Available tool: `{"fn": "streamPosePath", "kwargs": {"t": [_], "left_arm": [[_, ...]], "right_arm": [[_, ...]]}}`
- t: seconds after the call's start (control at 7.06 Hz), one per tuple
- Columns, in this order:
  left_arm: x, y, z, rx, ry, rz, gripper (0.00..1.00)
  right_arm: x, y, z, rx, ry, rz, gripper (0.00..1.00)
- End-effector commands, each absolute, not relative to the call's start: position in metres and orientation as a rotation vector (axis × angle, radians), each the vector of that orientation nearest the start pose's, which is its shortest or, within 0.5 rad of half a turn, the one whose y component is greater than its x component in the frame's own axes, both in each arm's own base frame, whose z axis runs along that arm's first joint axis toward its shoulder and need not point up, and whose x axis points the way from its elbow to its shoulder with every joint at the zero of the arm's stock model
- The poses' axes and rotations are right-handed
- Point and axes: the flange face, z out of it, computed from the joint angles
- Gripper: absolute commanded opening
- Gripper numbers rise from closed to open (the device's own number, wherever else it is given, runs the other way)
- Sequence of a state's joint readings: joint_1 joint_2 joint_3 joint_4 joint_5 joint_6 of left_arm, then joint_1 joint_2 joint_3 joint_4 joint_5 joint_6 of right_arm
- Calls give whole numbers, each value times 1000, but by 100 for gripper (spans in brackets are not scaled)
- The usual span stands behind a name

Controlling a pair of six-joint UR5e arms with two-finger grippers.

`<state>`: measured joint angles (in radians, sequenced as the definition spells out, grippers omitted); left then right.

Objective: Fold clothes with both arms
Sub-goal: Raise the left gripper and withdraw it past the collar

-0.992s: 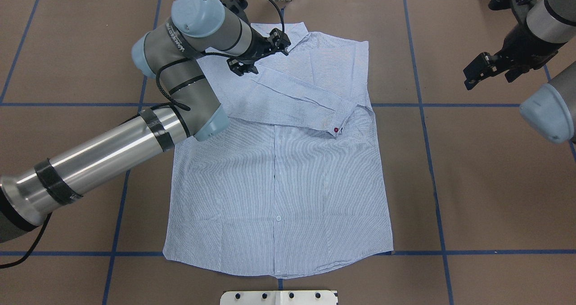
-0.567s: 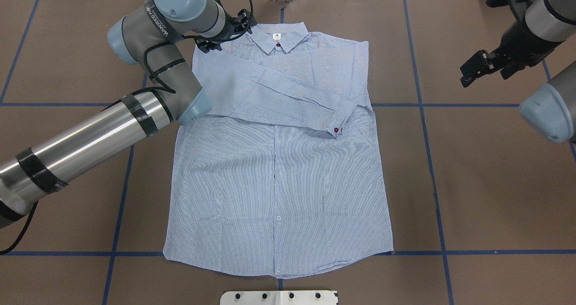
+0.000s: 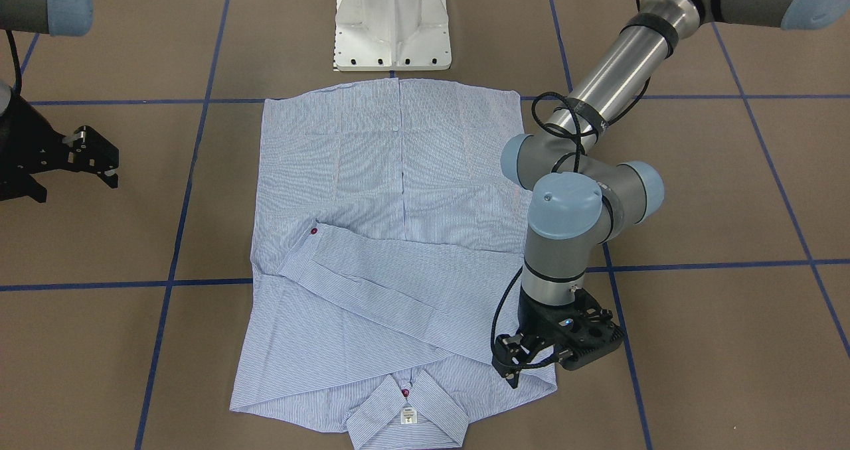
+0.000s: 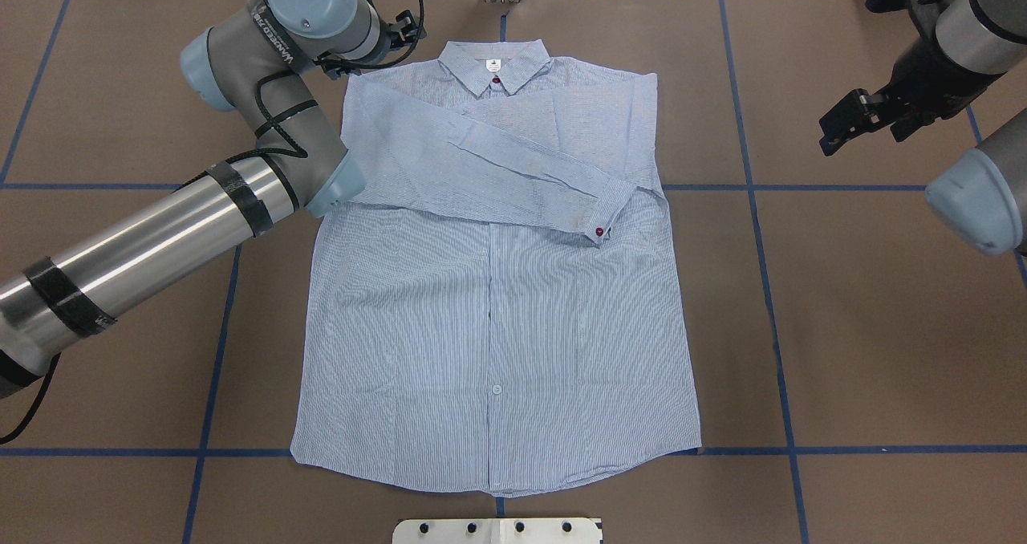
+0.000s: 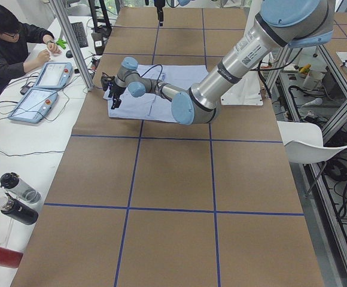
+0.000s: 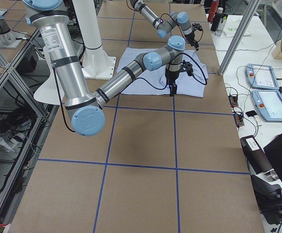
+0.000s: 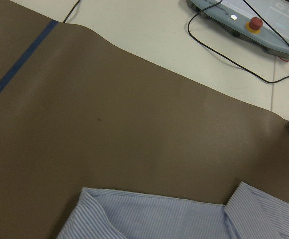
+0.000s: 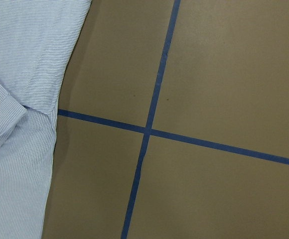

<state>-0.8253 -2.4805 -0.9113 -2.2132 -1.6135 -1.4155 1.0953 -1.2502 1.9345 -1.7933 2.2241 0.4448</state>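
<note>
The shirt (image 4: 497, 327) lies flat on the table (image 4: 882, 327), front side up. Its sleeves are folded across the chest. One sleeve (image 4: 521, 171) lies on top, with a red button at its end. The collar (image 4: 493, 62) is at the far end from the robot and the hem (image 4: 497, 480) is at the near end.

The left gripper (image 3: 514, 367) hangs right by one shoulder corner of the shirt, next to the collar. The cloth there lies flat, so the gripper seems to hold nothing. Its jaws are almost fully open. The right gripper (image 4: 842, 123) is up in the air over bare table, well off to the side of the other shoulder. Its jaws are open and empty.

The shirt is thin, light and floppy. It will not break, but it will sag, slide and crease if it is pulled by one spot. I think the sleeves are done and the body is left to fold. A good hold is a pinch on the edge of the cloth, one shoulder corner for each gripper. One corner is just by the left jaws. The right jaws would first have to cross over to the other. The jaws need to go low to catch such thin cloth. Both should lift evenly, or the folded sleeves may slip.
</note>
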Motion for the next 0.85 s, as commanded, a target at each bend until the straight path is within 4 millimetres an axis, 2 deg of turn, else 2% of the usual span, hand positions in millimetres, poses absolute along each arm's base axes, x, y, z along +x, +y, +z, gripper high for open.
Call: {"fn": "streamPosePath", "kwargs": {"t": [0.0,0.14,0.28,0.43,0.57,0.71], "left_arm": [[490,-721,340,423,786,-600,90],[505,-708,352,410,775,-571,86],[512,-702,350,406,782,-561,80],[518,-697,350,403,784,-551,63],[518,-696,345,406,791,-548,31],[510,-702,345,410,792,-557,8]], "right_arm": [[-193,-533,344,114,-773,-180,100],[-193,-533,344,114,-773,-180,100],[-193,-533,344,114,-773,-180,100],[-193,-533,345,112,-772,-179,100],[-193,-533,344,114,-773,-180,100],[-193,-533,344,115,-773,-180,100]]}}
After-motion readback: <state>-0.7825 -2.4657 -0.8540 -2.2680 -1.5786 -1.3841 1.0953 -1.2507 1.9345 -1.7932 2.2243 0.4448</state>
